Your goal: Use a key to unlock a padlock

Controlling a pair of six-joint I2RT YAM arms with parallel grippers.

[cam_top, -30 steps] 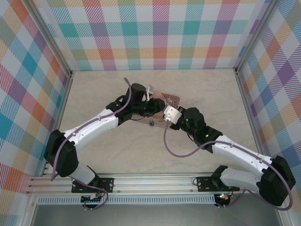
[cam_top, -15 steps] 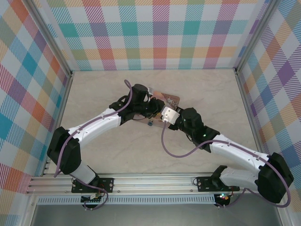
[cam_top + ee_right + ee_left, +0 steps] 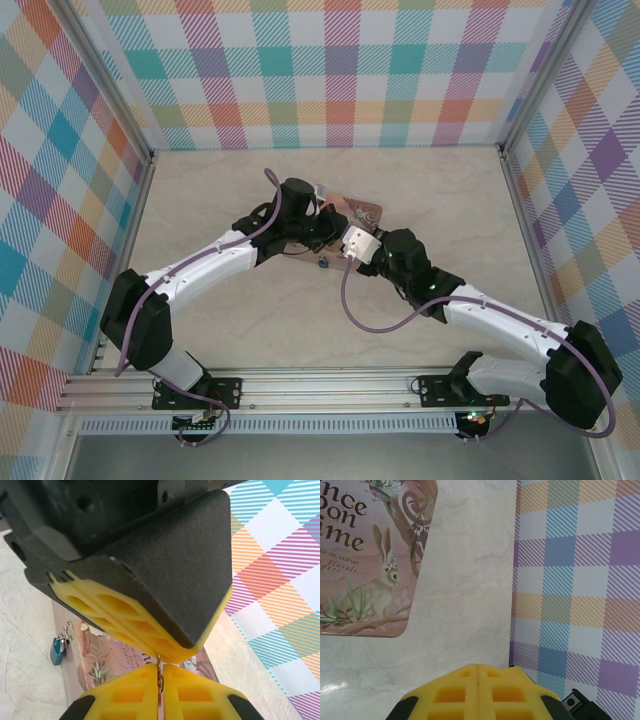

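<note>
Beside the pink tin (image 3: 107,662), on the table (image 3: 20,620), the padlock (image 3: 58,649) lay untouched and looked locked, so the unlocking itself was yet to come. The key (image 3: 159,659) stood apart from it, pinched between the closed fingers of the right gripper (image 3: 160,675). The left gripper (image 3: 479,672) was fully closed at the key's top (whether it actually gripped it, I couldn't tell). The key's lower part was hidden.

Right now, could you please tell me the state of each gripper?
Left gripper: closed; whether it holds anything cannot be told.
Right gripper: closed on a thin metal sliver, likely the key.
</note>
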